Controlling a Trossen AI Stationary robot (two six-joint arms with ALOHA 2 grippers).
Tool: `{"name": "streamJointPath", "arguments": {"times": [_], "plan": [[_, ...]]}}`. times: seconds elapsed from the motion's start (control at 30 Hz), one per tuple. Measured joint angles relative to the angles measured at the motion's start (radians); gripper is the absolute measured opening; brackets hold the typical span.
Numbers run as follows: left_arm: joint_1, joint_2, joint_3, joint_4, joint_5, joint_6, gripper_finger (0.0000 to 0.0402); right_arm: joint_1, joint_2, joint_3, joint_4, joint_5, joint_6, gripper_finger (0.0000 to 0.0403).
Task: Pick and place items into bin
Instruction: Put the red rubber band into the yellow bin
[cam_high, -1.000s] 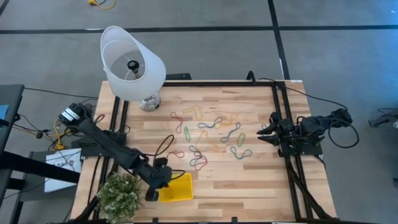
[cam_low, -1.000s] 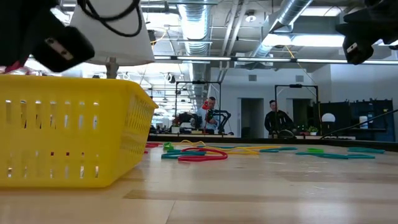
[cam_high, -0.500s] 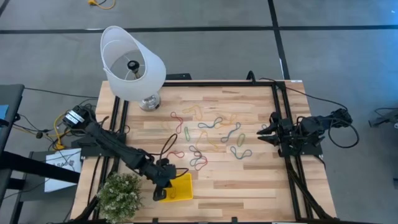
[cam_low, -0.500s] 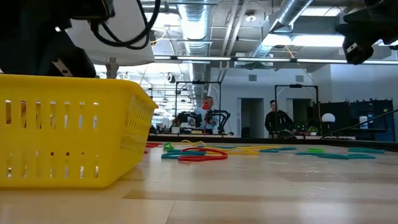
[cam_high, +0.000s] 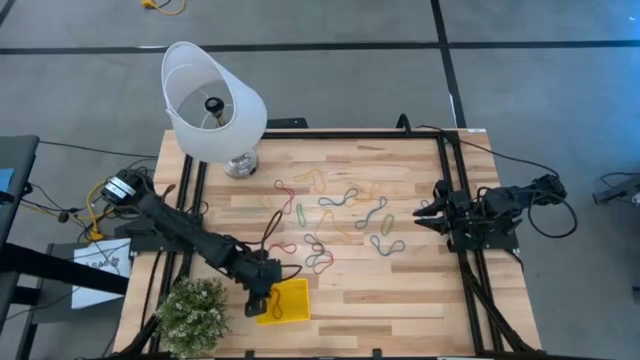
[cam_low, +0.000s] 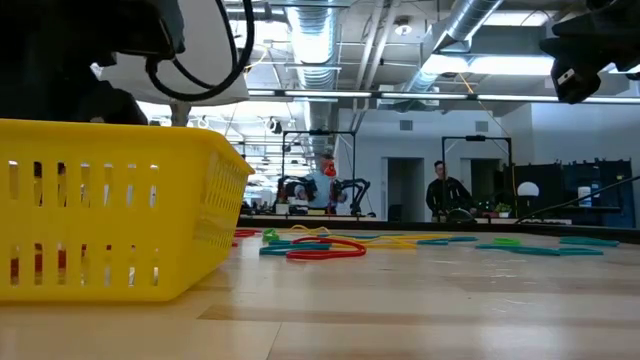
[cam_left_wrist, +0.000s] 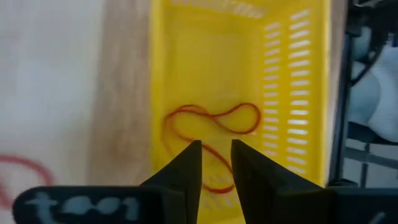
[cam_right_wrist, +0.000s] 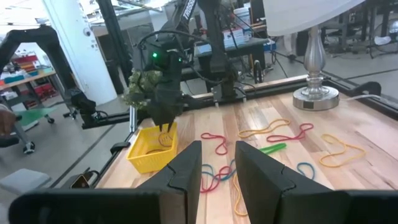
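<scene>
Hovering over the shallow yellow plastic bin (cam_high: 286, 301) near the wooden surface's (cam_high: 400, 290) front-left corner, the left hand (cam_high: 262, 303) has fingers slightly parted, holding nothing; a red rubber-band loop (cam_left_wrist: 211, 134) lies inside. Right hand (cam_high: 418, 214) waits open at the right edge.

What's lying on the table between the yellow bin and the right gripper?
Between the bin and the right gripper lies a scatter of rubber bands in red, green, blue and yellow on the bare wood, seen best in the high view.
</scene>
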Motion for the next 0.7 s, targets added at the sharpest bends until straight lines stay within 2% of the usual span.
{"name": "streamJointPath", "arguments": {"times": [0.07, 0.17, 0.23, 0.33, 0.4, 0.6, 0.7], "plan": [[0.012, 0.000, 0.039, -0.079, -0.004, 0.000, 0.0068, 0.000, 0.000, 0.000, -0.001, 0.000, 0.000, 0.0092], [0.021, 0.000, 0.119, -0.285, -0.015, 0.014, 0.0060, 0.000, 0.000, 0.000, -0.001, 0.000, 0.000, 0.0092], [0.021, 0.000, 0.178, -0.421, -0.077, 0.044, 0.0055, 0.000, 0.000, 0.000, 0.000, 0.000, 0.000, 0.0092], [0.022, -0.001, 0.250, -0.601, -0.229, 0.087, 0.0051, 0.000, 0.000, 0.000, 0.000, 0.000, 0.000, 0.0092], [0.031, -0.001, 0.277, -0.683, -0.277, 0.098, 0.0050, 0.000, 0.000, 0.000, -0.001, 0.000, 0.000, 0.0092], [0.099, -0.002, 0.286, -0.841, -0.261, 0.104, 0.0050, 0.000, 0.000, 0.000, 0.000, 0.000, 0.000, 0.0092], [0.144, -0.005, 0.286, -0.835, -0.258, 0.192, 0.0050, 0.000, 0.000, 0.000, 0.000, 0.000, 0.000, 0.0092]]}}
